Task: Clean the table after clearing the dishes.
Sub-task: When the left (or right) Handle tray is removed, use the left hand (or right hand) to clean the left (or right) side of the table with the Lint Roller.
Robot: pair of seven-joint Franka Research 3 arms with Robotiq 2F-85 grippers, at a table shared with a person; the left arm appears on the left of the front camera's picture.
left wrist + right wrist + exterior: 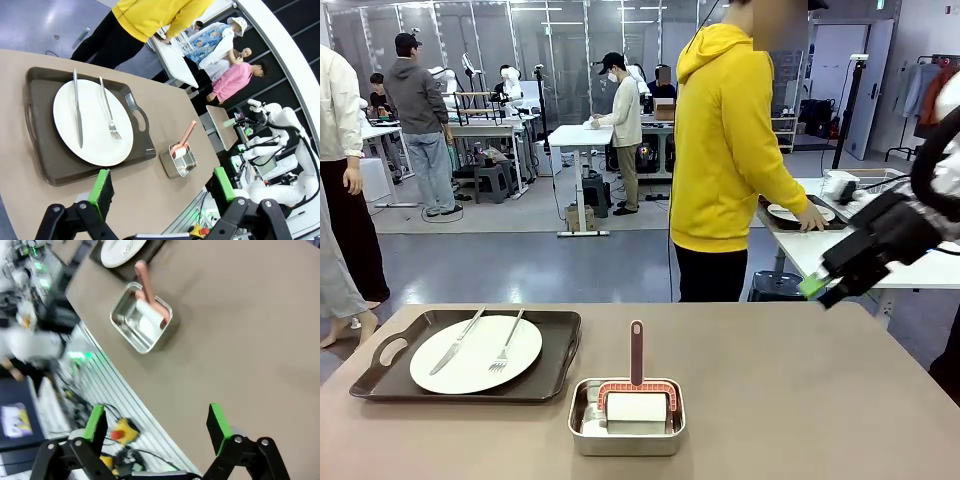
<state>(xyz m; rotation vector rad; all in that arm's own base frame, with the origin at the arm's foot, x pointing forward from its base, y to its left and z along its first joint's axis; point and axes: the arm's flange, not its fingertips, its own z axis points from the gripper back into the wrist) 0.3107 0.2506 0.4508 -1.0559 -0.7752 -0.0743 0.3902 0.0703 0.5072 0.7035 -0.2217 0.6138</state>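
The table (pixel 800 390) runs across the foreground, its grey-brown top mostly bare. At its far edge a person (pixel 720 140) in a yellow hoodie stands turned away toward a white side table (pixel 820 255). Their hand (pixel 810 221) rests on a second tray (pixel 764 208) there. That tray carries what looks like a second plate (pixel 788 213), though it is too small to be sure.

The right gripper (pixel 818 288) hangs in the air above the table's far right corner, touching nothing. In its wrist view the right gripper's jaws stand wide apart and hold nothing, high over bare tabletop. The left gripper (pixel 160 172) is likewise spread wide with nothing between its pads, above the table's near edge, apart from the dishes.

On the table's left part sits a dark tray (pixel 568 350) with handles. A round white plate (pixel 470 365) lies in it. Just right of the tray, near the table's front edge, stands a steel tin (pixel 578 420). A roller (pixel 636 390) lies in it, its reddish handle pointing upward.

On the plate a knife (pixel 455 343) lies to the left and a fork (pixel 508 342) to the right, side by side and apart.
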